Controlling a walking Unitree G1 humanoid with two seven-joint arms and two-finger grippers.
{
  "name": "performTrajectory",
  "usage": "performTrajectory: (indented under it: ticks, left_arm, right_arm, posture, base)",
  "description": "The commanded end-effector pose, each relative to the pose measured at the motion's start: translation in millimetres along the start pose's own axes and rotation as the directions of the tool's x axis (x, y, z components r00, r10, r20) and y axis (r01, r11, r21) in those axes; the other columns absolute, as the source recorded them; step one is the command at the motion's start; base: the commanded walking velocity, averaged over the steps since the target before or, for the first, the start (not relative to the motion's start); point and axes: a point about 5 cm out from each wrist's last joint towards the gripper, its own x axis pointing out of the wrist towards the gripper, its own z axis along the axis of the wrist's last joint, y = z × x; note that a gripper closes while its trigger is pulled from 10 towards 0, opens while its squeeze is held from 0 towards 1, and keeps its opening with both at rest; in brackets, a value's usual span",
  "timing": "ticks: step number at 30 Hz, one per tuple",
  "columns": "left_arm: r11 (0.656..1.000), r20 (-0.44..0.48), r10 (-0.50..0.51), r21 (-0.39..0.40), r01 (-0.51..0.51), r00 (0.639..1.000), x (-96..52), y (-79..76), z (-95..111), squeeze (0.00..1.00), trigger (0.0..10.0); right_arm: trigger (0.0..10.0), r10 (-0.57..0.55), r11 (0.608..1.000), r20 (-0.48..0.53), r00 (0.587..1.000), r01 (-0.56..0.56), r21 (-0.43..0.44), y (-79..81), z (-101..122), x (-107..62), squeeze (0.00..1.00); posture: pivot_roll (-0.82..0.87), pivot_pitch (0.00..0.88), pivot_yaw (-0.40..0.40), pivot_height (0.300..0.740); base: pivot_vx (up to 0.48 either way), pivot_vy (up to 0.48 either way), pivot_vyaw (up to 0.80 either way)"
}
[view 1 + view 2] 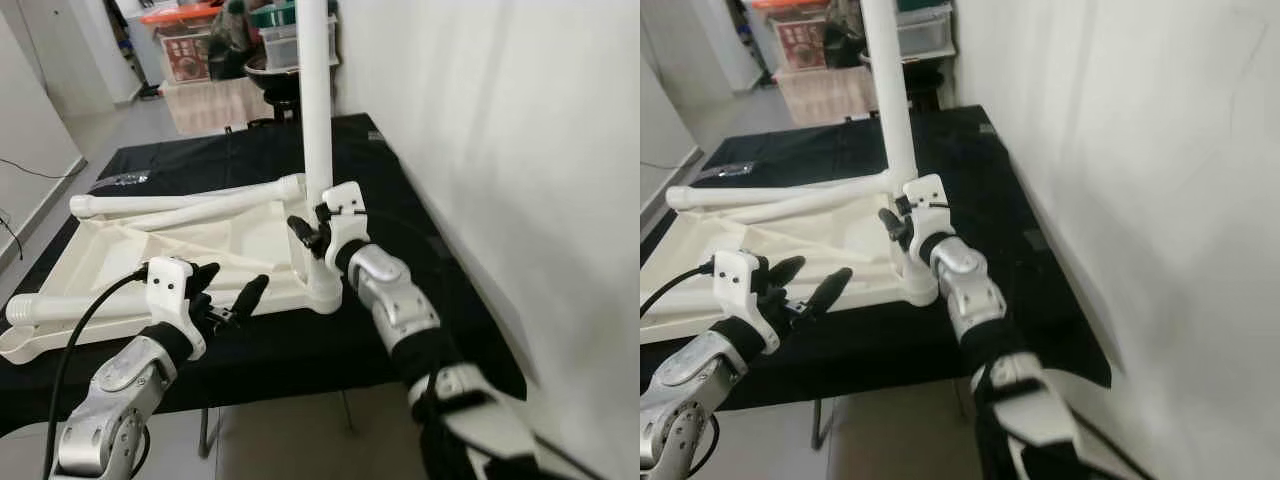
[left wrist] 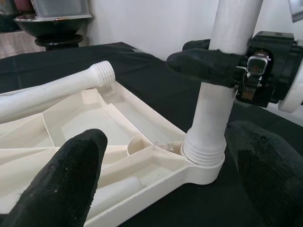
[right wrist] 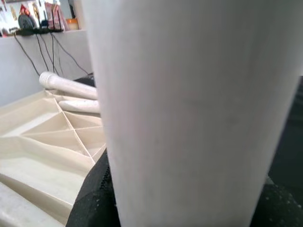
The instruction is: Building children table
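The cream tabletop (image 1: 120, 250) lies upside down on a black-covered table. A white leg (image 1: 317, 100) stands upright in the tabletop's near right corner socket (image 1: 325, 293). My right gripper (image 1: 312, 228) is shut on this leg just above the socket; one of its fingers (image 2: 208, 61) wraps the leg (image 2: 222, 109) in the left wrist view. My left gripper (image 1: 228, 290) is open, hovering at the tabletop's near edge, left of the socket, holding nothing. Three loose legs lie on the tabletop, two along the far side (image 1: 190, 205), one at the near left (image 1: 60, 305).
A white wall (image 1: 500, 150) runs close along the right side of the table. Storage boxes and a dark bowl (image 1: 275, 70) stand behind the table's far end. The black cloth's near edge (image 1: 300, 365) is just in front of me. Floor lies to the left.
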Motion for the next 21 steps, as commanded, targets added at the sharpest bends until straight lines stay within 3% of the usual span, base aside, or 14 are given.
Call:
performTrajectory:
  ticks: [1, 5, 6, 7, 12, 15, 16, 17, 21]
  left_arm:
    - [1.0, -0.018, 0.009, -0.006, -0.01, 1.0, -0.1, 4.6, -2, 0.0, 10.0]
    - [1.0, -0.008, 0.017, -0.01, -0.017, 1.0, 0.5, 4.9, -2, 0.0, 10.0]
    - [1.0, -0.003, 0.025, -0.009, -0.025, 1.0, 0.5, 5.3, -2, 0.0, 10.0]
    - [0.999, 0.0, 0.031, -0.009, -0.031, 1.0, 0.4, 5.6, -2, 0.0, 10.0]
    - [1.0, -0.008, 0.019, -0.01, -0.019, 1.0, 0.6, 6.2, -2, 0.0, 10.0]
    - [1.0, -0.008, 0.016, -0.012, -0.016, 1.0, 0.9, 6.0, -2, 0.0, 10.0]
    - [1.0, -0.007, 0.016, -0.013, -0.016, 1.0, 1.1, 6.0, -2, 0.0, 10.0]
    - [1.0, -0.003, 0.019, -0.015, -0.019, 1.0, 1.4, 5.7, -2, 0.0, 10.0]
    - [1.0, 0.0, 0.023, -0.016, -0.023, 1.0, 1.6, 5.4, -1, 0.0, 10.0]
  right_arm:
    - [0.0, 0.044, 0.999, -0.14, 0.989, -0.042, 0.017, 8.8, -34, -2.0, 0.0]
    - [0.0, 0.05, 0.998, -0.139, 0.989, -0.053, -0.019, 8.2, -28, 3.7, 0.0]
    - [10.0, 0.052, 0.998, -0.136, 0.989, -0.054, -0.012, 7.1, -26, 4.9, 0.0]
    - [10.0, 0.081, 0.997, -0.121, 0.989, -0.082, 0.003, 8.2, -23, 5.9, 1.0]
    - [10.0, 0.223, 0.974, -0.012, 0.975, -0.222, 0.051, 12.4, 3, 5.6, 1.0]
    - [10.0, 0.289, 0.956, 0.024, 0.957, -0.29, 0.037, 10.2, 12, 5.7, 1.0]
    - [10.0, 0.359, 0.933, 0.045, 0.932, -0.36, 0.009, 7.4, 18, 6.1, 0.84]
    - [10.0, 0.463, 0.886, 0.051, 0.885, -0.461, -0.054, 2.2, 27, 5.4, 0.0]
    - [10.0, 0.534, 0.843, 0.034, 0.845, -0.529, -0.098, 0.0, 31, 5.0, 0.0]
  posture:
    - [-0.02, 0.053, 0.077, 0.74]
    - [-0.03, 0.045, 0.064, 0.74]
    - [-0.02, 0.043, 0.063, 0.74]
    - [-0.02, 0.043, 0.063, 0.74]
    - [-0.02, 0.042, 0.073, 0.74]
    - [-0.02, 0.041, 0.069, 0.74]
    - [-0.02, 0.041, 0.069, 0.74]
    - [-0.02, 0.043, 0.062, 0.74]
    - [-0.01, 0.042, 0.06, 0.74]
  base:
    - [0.0, 0.0, 0.0]
    - [0.0, 0.0, 0.0]
    - [0.0, 0.0, 0.0]
    - [0.0, 0.0, 0.0]
    - [0.0, 0.0, 0.0]
    - [0.0, 0.0, 0.0]
    - [0.0, 0.0, 0.0]
    - [0.0, 0.0, 0.0]
    - [0.0, 0.0, 0.0]
